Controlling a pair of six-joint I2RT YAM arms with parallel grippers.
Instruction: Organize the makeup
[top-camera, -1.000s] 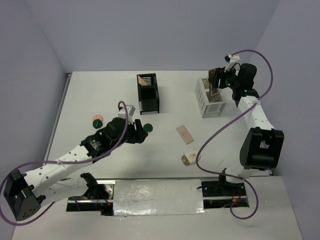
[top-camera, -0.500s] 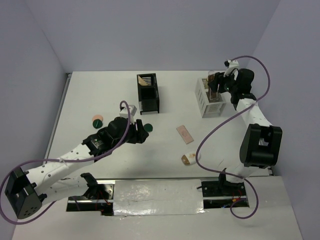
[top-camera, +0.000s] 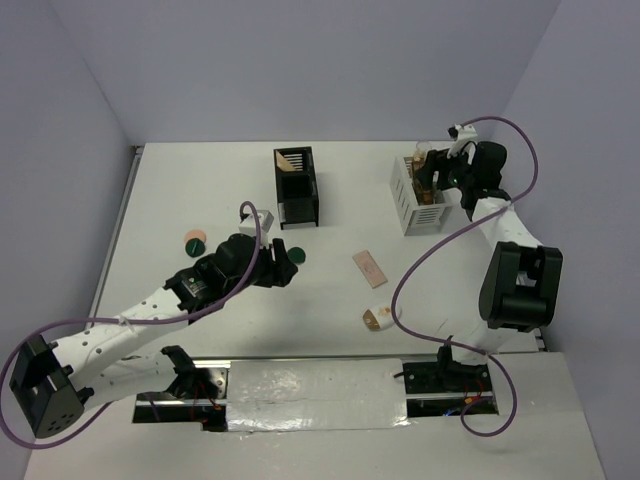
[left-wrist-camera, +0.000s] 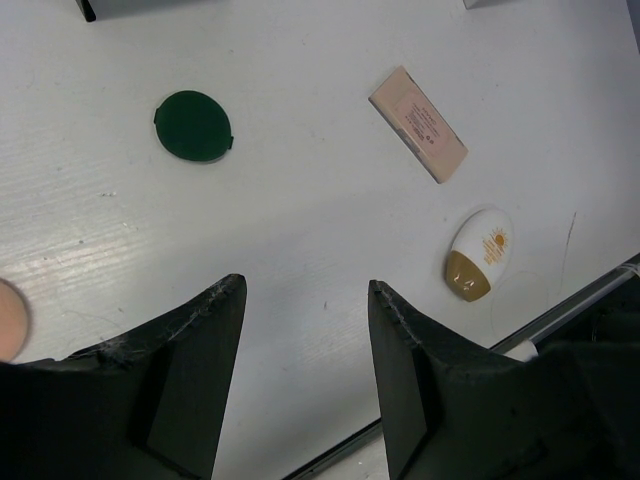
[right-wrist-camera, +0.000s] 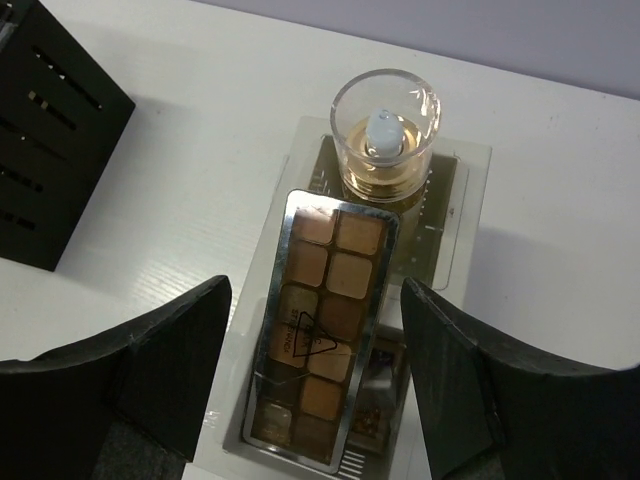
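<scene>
My right gripper (right-wrist-camera: 316, 285) is open over the white grid-sided box (right-wrist-camera: 240, 375), its fingers on either side of an eyeshadow palette (right-wrist-camera: 325, 330) that stands in the box without touching it. A beige bottle with a clear cap (right-wrist-camera: 385, 135) stands in the box behind it. My left gripper (left-wrist-camera: 305, 285) is open and empty above the table. Ahead of it lie the dark green round compact (left-wrist-camera: 193, 126), a flat pink palette (left-wrist-camera: 418, 138) and the white-gold oval compact (left-wrist-camera: 480, 255). The peach puff (top-camera: 195, 241) lies to the left.
The black slotted organizer (top-camera: 296, 187) stands at the back centre with a tan item in its rear slot. The white box (top-camera: 418, 195) is at the back right. The table's near edge with a metal strip (top-camera: 330, 385) runs below the oval compact (top-camera: 376, 318).
My right gripper has lowered the eyeshadow palette into the white box and let go of it. My left gripper has not moved, and the green compact still shows beside it.
</scene>
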